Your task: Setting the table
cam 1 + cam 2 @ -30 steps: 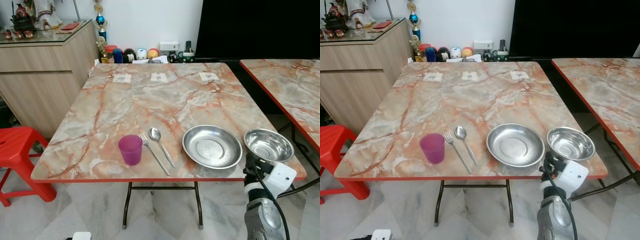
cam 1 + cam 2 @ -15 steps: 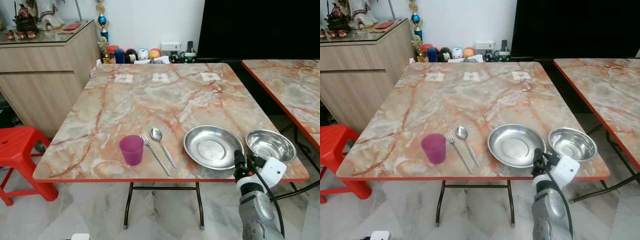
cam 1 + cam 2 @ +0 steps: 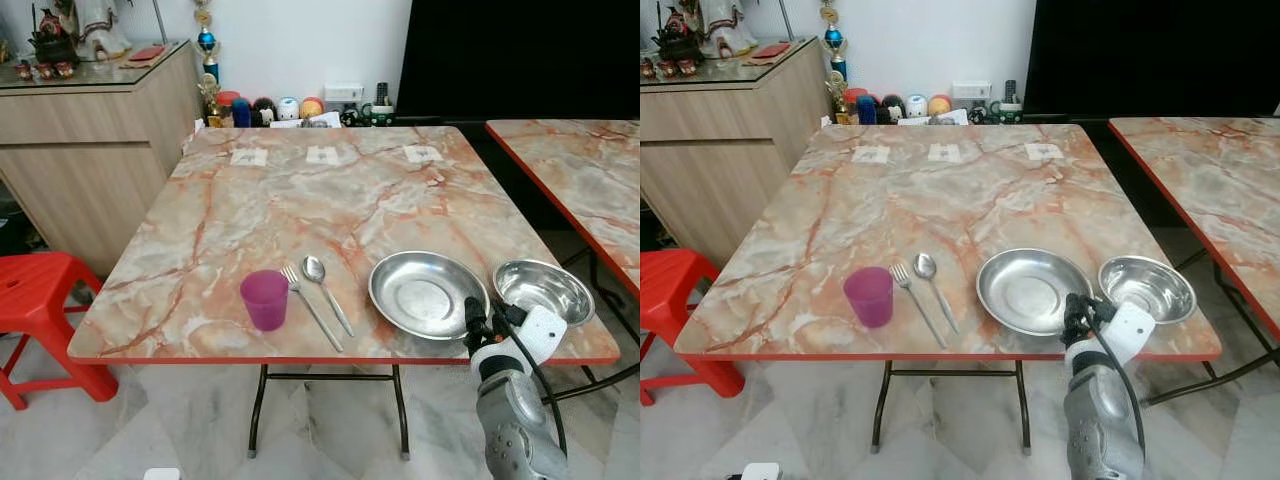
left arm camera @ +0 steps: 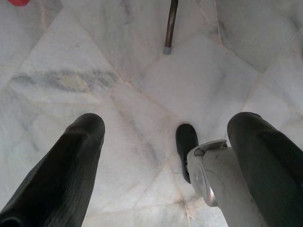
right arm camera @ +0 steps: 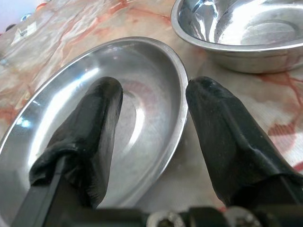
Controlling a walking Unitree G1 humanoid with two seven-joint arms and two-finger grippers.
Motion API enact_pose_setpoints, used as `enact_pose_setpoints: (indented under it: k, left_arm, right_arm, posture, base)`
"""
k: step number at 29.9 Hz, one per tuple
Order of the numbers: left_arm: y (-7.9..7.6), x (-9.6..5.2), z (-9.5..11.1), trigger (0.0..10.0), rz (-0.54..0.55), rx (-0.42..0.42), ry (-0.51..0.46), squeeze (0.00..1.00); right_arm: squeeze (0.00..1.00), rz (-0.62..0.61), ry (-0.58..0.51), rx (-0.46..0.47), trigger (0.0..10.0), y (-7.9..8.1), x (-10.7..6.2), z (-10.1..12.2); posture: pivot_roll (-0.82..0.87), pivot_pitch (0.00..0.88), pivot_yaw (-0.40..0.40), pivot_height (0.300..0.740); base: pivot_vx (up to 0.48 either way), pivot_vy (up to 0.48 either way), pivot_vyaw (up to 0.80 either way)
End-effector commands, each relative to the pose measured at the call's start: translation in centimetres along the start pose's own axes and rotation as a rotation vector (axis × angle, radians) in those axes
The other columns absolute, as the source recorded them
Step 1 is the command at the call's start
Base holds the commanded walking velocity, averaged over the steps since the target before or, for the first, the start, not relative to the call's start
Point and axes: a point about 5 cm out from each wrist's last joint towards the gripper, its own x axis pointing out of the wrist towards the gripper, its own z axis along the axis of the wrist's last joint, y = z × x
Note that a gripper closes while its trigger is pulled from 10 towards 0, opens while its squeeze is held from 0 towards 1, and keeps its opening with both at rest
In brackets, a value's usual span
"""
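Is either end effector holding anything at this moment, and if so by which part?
Nothing is held. The right end effector is open, its fingers straddling the right rim of the steel plate without closing. The left end effector hangs open over the floor.

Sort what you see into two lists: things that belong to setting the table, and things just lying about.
Belong to the job: steel plate, steel bowl, purple cup, fork, spoon, right gripper with open fingers astride the plate's rim.

Lying about: red stool, wooden sideboard, trophy, second table.

No writing can be read: three small paper labels (image 3: 320, 155) lie toward twelve o'clock on the marble table (image 3: 250, 230), their print too small
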Motion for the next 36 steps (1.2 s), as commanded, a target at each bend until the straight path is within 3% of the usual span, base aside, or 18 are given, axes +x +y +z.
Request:
enact_pose_setpoints:
  k: [1, 16, 36]
  left_arm:
    - [0.0, -0.1, -0.3, 10.0, -0.001, -0.002, 0.006, 0.0]
    - [0.9, -0.6, -1.3, 10.0, 0.022, -0.017, 0.024, 0.0]
    - [0.7, -0.7, -1.7, 10.0, 0.013, 0.001, 0.04, 0.0]
  right_arm:
    - [0.0, -0.032, 0.003, 0.004, 10.0, -0.4, 0.4, 0.2]
    - [0.0, -0.052, 0.022, -0.002, 10.0, -0.4, 1.6, 0.6]
    - [0.0, -0.053, 0.061, -0.001, 10.0, 0.2, 2.9, 0.6]
  posture:
    - [-0.02, 0.013, 0.013, 0.74]
    - [-0.01, 0.085, 0.004, 0.74]
    - [0.0, 0.112, 0.01, 0.74]
  base:
    - [0.0, 0.0, 0.0]
    - [0.0, 0.0, 0.0]
    - [0.0, 0.0, 0.0]
